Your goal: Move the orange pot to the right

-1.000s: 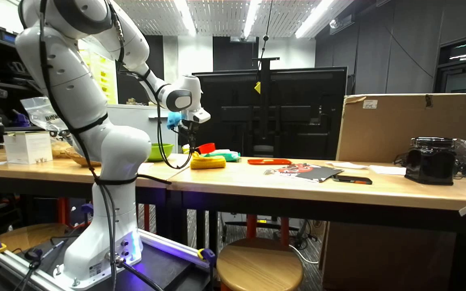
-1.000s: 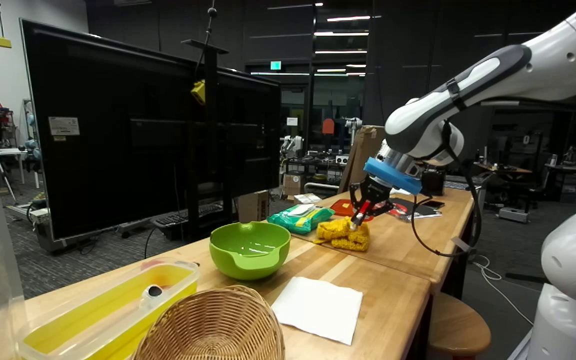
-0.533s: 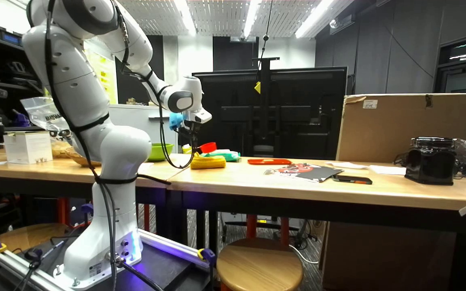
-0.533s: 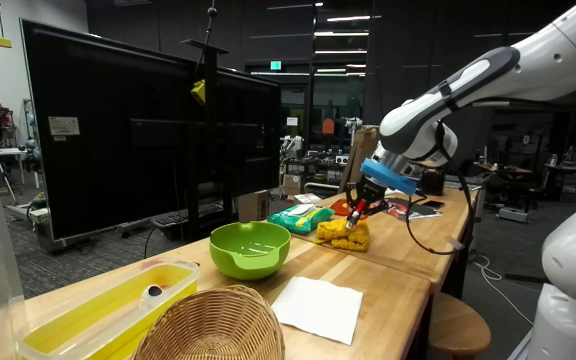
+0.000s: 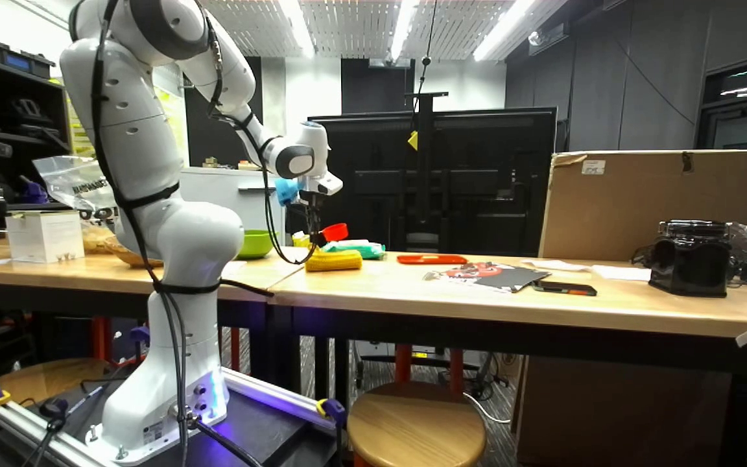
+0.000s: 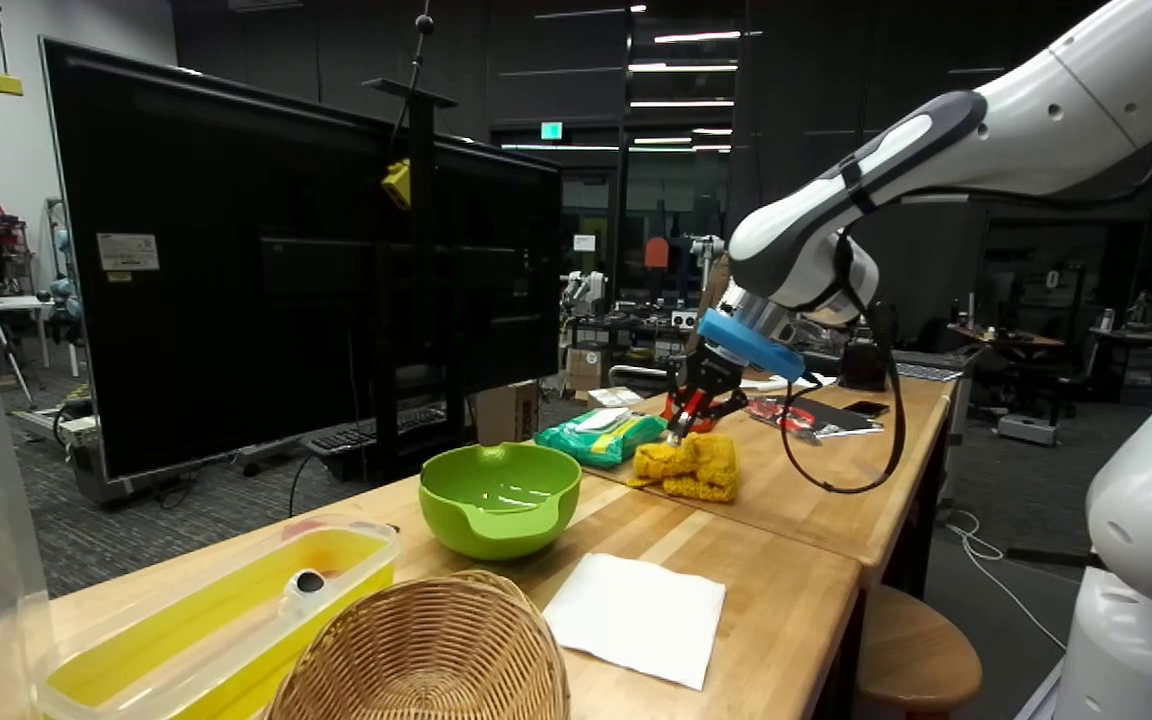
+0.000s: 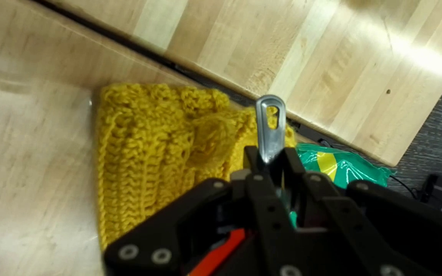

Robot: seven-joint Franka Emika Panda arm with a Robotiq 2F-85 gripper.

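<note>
Gripper and pot edged right, centre-left in an exterior view. Near-closed fingers pinch the handle, likely for carrying.

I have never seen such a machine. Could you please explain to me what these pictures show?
This is a robot arm. The wide pictures come from two cameras outside it; the close-up comes from a wrist camera, looking past the gripper. On the wooden tables are, among other things, a yellow knitted cloth, a green bowl, a wicker basket and a green packet. The gripper is closed on a metal handle, which seems to belong to the orange pot, reddish in these pictures.
</note>
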